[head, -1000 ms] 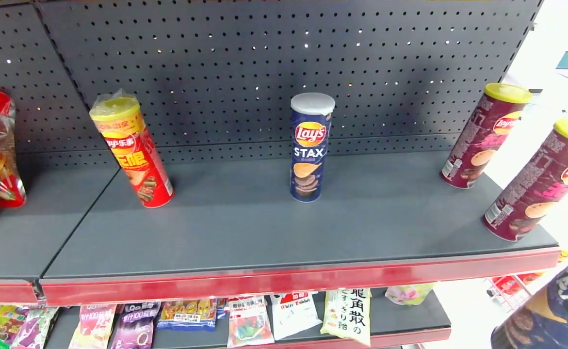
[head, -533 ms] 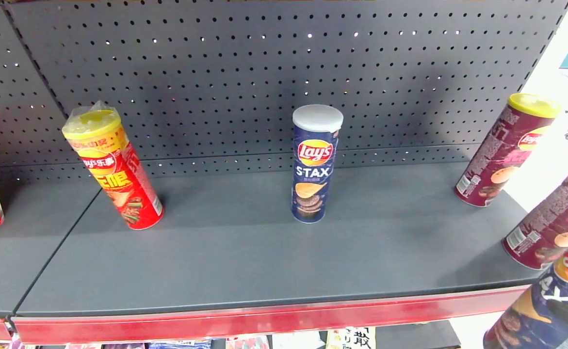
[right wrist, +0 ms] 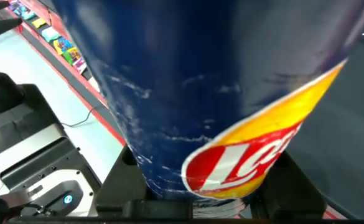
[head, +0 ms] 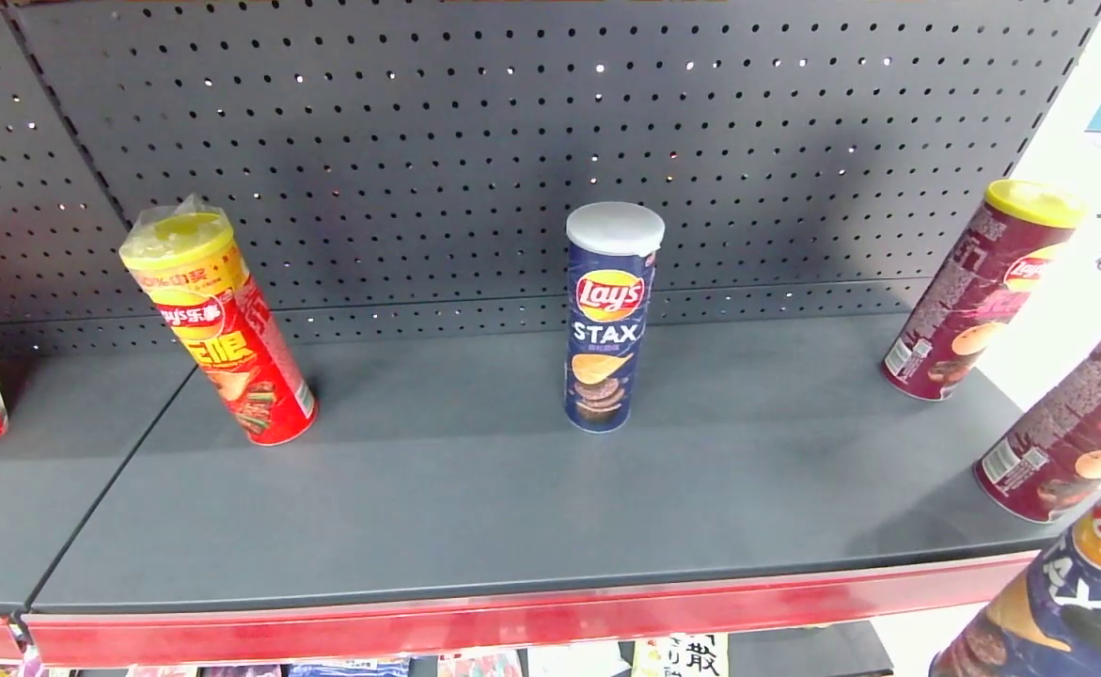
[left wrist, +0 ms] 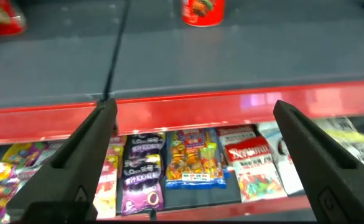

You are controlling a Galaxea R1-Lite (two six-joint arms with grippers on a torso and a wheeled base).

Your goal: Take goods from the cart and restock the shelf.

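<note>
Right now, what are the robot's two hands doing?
Left gripper: open, empty.
Right gripper: shut on the blue chip can.

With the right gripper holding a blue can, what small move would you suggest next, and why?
Probably lift the held blue can over the red shelf edge, leftward: it hangs low at the corner, and bare shelf lies beside the standing blue can.
</note>
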